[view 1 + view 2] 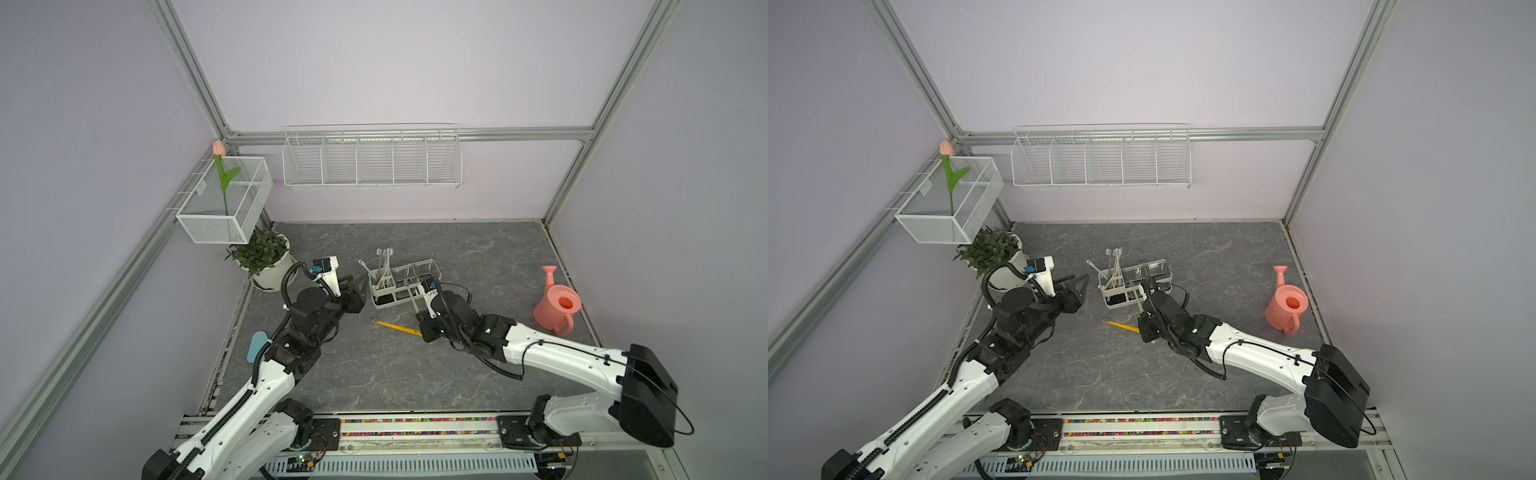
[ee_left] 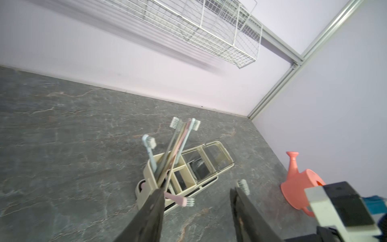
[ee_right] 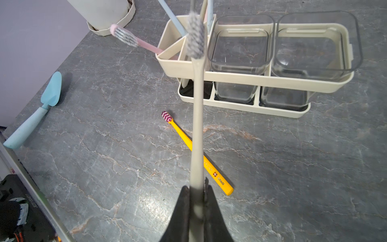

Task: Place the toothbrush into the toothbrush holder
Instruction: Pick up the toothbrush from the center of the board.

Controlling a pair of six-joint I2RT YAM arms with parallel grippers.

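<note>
My right gripper (image 3: 196,186) is shut on the handle of a beige toothbrush (image 3: 197,104). The brush slants up, and its bristle head (image 3: 195,35) lies just in front of the toothbrush holder (image 3: 272,80) by the cream bin. In both top views the held toothbrush (image 1: 415,301) (image 1: 1136,297) stands against the holder's (image 1: 388,303) (image 1: 1163,266) front. Several toothbrushes (image 1: 384,266) (image 2: 178,142) lean in the cream bin. A yellow toothbrush (image 1: 397,327) (image 3: 188,142) lies flat on the table before the holder. My left gripper (image 1: 357,282) (image 2: 196,191) hangs open left of the holder, holding nothing.
A pink watering can (image 1: 559,305) stands at the right edge. A potted plant (image 1: 266,257) sits at the back left, and a blue trowel (image 3: 41,109) lies by the left wall. A wire wall basket (image 1: 372,160) and a mesh box (image 1: 224,203) with a tulip hang above.
</note>
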